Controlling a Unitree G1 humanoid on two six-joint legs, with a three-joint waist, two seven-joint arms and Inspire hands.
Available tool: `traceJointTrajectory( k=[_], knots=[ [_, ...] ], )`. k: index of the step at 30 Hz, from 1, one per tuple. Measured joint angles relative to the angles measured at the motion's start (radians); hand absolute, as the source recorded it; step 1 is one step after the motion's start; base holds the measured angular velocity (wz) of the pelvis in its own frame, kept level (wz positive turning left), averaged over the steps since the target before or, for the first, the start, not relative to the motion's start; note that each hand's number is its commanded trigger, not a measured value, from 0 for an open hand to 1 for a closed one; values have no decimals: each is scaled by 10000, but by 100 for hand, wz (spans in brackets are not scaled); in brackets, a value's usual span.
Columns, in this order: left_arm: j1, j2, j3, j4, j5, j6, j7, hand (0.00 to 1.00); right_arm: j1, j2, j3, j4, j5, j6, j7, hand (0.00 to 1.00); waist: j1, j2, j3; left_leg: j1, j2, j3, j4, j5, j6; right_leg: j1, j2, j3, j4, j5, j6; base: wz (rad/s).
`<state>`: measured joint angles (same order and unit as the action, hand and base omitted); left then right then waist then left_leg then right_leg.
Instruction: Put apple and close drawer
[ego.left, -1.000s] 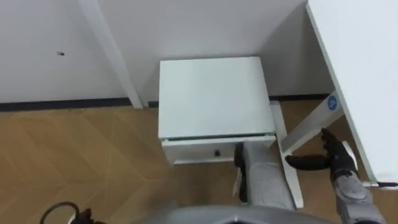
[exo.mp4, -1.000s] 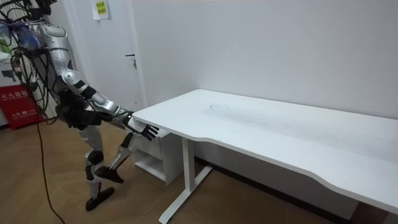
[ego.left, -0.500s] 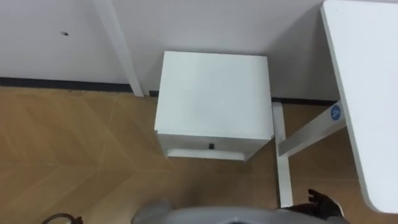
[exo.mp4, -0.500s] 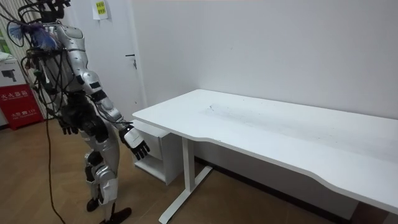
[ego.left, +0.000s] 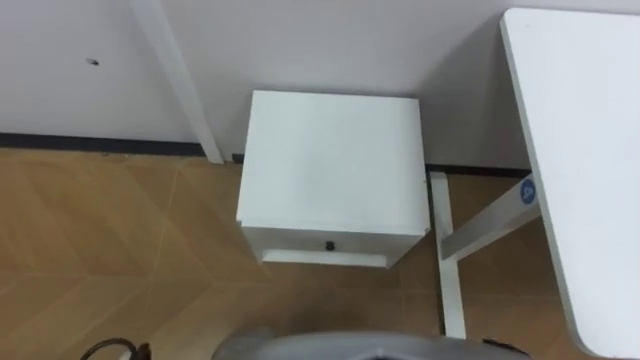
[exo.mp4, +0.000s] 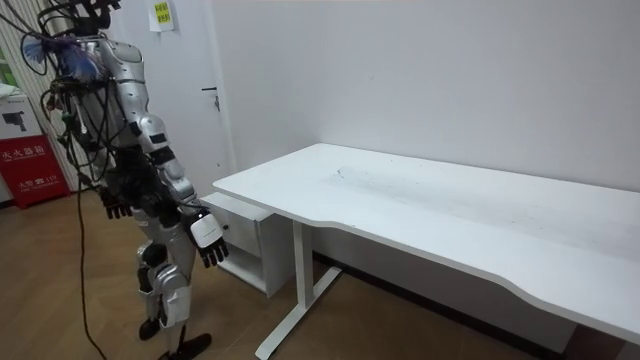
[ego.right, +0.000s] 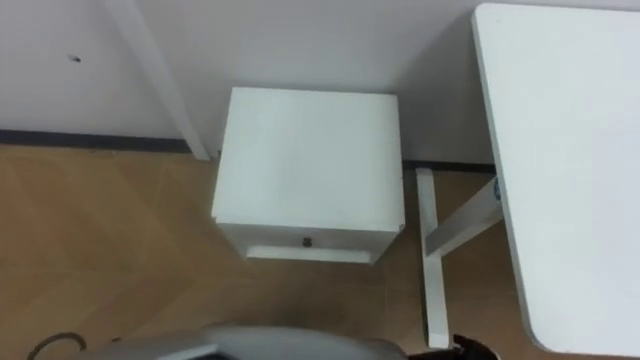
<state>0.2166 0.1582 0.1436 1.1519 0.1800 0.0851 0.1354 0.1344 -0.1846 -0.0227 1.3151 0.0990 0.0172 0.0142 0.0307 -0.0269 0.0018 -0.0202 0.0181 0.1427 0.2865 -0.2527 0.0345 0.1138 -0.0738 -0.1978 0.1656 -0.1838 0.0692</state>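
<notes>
Wooden floor (ego.left: 100, 230) bears a cabinet (ego.left: 330, 160), drawer (ego.left: 300, 243) shut. Empty, the right robot hand (exo.mp4: 208, 240) hangs spread; left robot hand (exo.mp4: 113, 205) by the hip.

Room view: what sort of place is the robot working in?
Probably a plain office or study: a long white desk, a small white drawer cabinet beside it, a wood-pattern floor and a closed door.
</notes>
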Motion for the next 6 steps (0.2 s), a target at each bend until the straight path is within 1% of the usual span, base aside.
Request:
traceJointTrajectory(
  k=[1, 2, 6],
  knots=[
    [4, -23, 94, 74, -7, 38, -6, 0, 2, 0, -2, 83, -35, 77, 23, 0, -1, 3, 4, 22, -12, -31, -4, 0, 0, 22, 0, -5, -1, 0, 0, 9],
    [32, -39, 116, 81, -6, 102, -22, 0, 16, 0, -9, 159, -34, 156, 50, 0, -3, 12, 30, 79, -85, -74, -12, 1, 0, 71, -1, -11, -4, 0, 0, 9],
    [148, -111, 210, 83, 1, 227, -150, 0, 41, -1, -23, 264, -66, 390, 110, 0, 3, 21, 42, 263, -121, -68, -189, 40, -1, 145, -37, -59, 6, -1, 0, 0]
  ],
)
